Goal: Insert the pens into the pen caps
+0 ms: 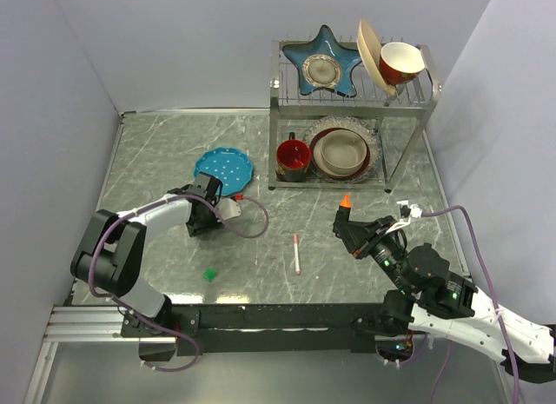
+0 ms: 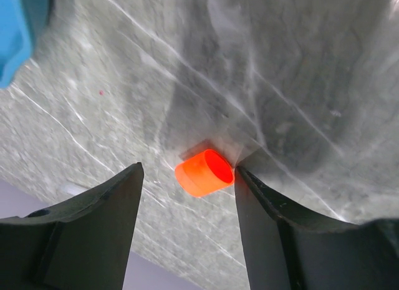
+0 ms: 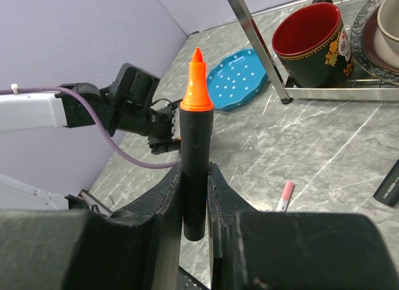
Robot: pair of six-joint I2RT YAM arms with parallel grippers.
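Pale lilac walls (image 1: 78,48) enclose a grey, seemingly marble-patterned table (image 1: 156,152).

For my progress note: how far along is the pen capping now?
Done: no capping clearly visible. In hand: right gripper grips the orange-tipped marker upright; left gripper open around the orange cap. Remaining: join them; green cap and white pen lie loose.

Cap (image 2: 204,173) on table (image 2: 280,84), near plate (image 2: 12,34)
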